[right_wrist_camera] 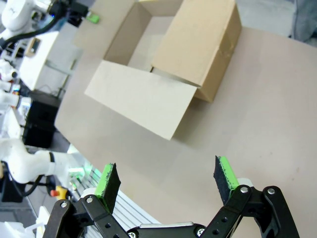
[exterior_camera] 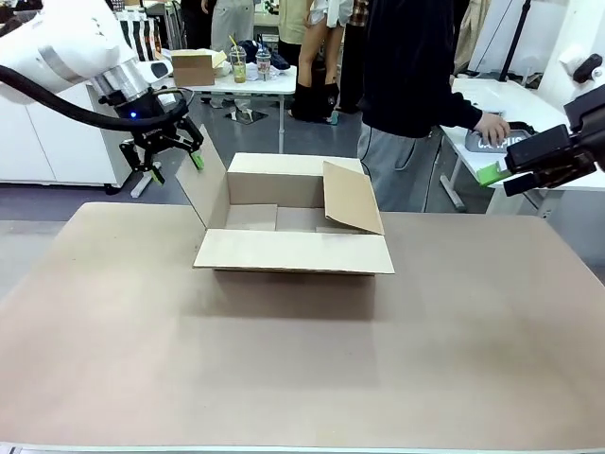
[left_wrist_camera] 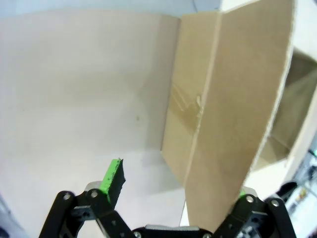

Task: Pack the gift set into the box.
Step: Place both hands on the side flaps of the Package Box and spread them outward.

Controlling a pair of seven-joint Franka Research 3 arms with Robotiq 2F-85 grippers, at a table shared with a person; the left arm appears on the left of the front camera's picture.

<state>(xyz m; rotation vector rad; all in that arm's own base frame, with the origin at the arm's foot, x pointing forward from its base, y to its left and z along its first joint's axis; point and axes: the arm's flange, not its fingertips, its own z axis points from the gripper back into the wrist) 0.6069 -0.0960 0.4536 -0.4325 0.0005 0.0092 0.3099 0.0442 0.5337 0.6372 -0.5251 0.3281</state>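
Note:
The box stands open at the middle of the brown table, three flaps spread, the right one leaning in over the opening, and its inside bare as far as I see. My left gripper hangs open at the box's left flap. In the left wrist view that flap of the box rises between the spread fingers of the left gripper and hides the right pad. My right gripper hovers open at the far right, off the table. In the right wrist view the right gripper looks down on the box from a distance. I cannot pick out the gift set.
A person in a dark top stands behind the box, one hand resting on a grey flat item on a white side table at the right. The brown table has broad free room in front of the box. More white tables stand behind.

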